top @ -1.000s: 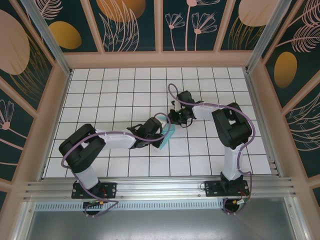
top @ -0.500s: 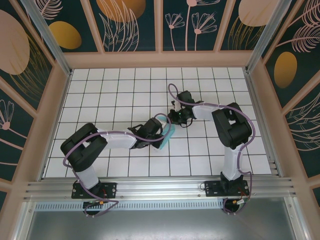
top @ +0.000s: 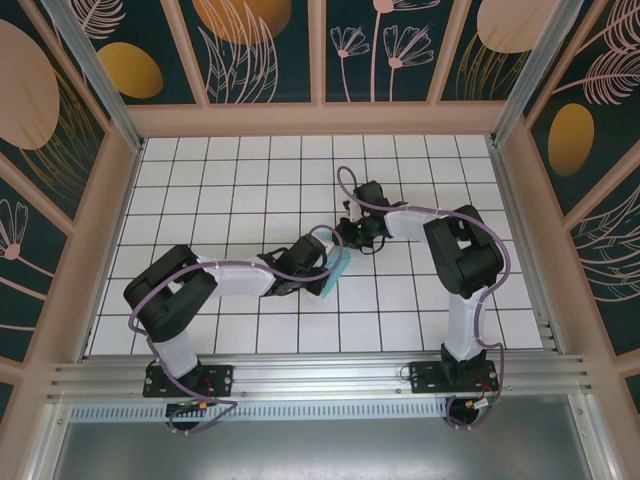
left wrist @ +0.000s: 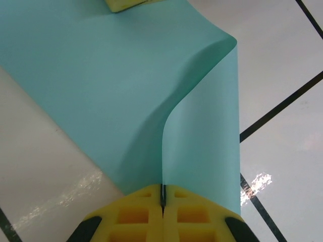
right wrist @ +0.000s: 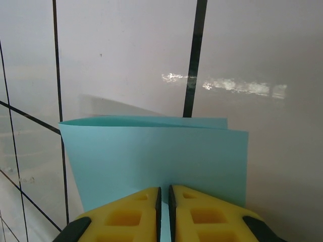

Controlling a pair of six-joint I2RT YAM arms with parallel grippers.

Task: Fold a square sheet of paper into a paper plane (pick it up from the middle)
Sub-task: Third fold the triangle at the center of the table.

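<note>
1. The left arm's (top: 200, 285) dark elbow block (top: 165, 295) sits slightly further right than a second ago.
2. Its white forearm (top: 240, 277) now shows shorter between elbow and wrist.

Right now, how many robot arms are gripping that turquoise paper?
1. The left arm, reaching from the left, has its jaws pinched on the turquoise paper; the right arm, reaching from the right, has its jaws still part open around the paper's opposite edge.

Bare white grid-tiled table (top: 230, 160) open along the far rows and right edge, middle barred by white left robot arm (top: 235, 278) meeting white right robot arm (top: 430, 222), folded turquoise-blue paper sheet (top: 337, 272) spanning between them, peach-framed patterned walls (top: 320, 118) closing three sides.
</note>
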